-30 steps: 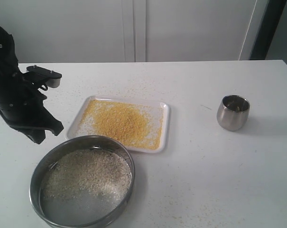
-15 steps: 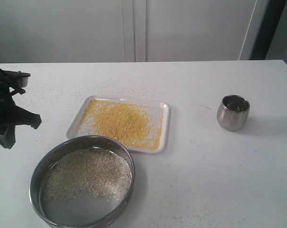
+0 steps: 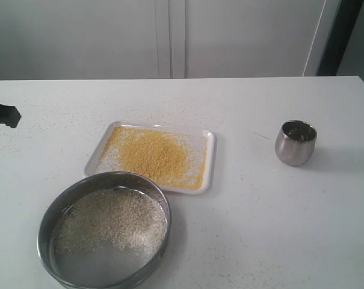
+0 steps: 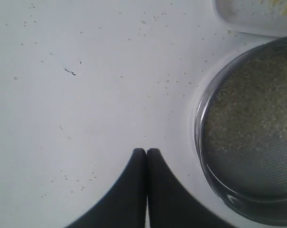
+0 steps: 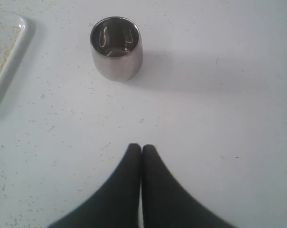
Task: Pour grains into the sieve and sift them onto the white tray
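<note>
bg: white wall panels (image 3: 79,36) w/ vert seam | table (image 3: 278,241): white, matte | dark strip (image 3: 337,36) far rt

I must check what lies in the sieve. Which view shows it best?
The exterior view: almost the whole sieve shows, pale grains on its mesh. The left wrist view shows only part, cut by the frame. The right wrist view misses it.
</note>
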Controlling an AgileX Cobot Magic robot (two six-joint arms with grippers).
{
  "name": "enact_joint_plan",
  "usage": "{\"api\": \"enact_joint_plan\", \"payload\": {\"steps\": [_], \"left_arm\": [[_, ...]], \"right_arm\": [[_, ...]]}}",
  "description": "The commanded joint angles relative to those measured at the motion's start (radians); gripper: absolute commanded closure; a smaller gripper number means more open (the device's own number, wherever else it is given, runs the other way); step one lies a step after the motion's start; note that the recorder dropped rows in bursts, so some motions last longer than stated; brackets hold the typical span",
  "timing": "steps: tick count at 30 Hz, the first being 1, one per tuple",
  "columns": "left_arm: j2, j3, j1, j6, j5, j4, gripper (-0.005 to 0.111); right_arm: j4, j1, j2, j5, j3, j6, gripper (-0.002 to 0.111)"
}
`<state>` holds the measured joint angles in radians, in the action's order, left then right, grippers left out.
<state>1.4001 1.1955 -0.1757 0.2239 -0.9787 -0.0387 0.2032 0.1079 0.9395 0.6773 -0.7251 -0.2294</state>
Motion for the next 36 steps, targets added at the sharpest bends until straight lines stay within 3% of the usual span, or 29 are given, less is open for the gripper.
{"api": "enact_joint_plan", "payload": {"steps": [1,6,22,36], "left_arm": [[-0.1,0.003,0.004,0.005,-0.052,0.014,0.107],[-0.216,-0.01,0.004,0.005,-0.085,0.014,0.107],[-0.65,-0.218,0.004,0.005,-0.099,0.018,0.107],[-0.725,-0.218,0.004,-0.022,-0.108,0.018,0.107]], "right_arm": [[0.006,0.004,-0.004,-0.014,0.004,0.002,0.108],[0.006,0.004,-0.004,-0.014,0.004,0.002,0.108],[0.006,0.004,-0.004,-0.014,0.004,0.002,0.108],[0.006,0.004,-0.004,-0.011,0.004,0.002,0.108]]}}
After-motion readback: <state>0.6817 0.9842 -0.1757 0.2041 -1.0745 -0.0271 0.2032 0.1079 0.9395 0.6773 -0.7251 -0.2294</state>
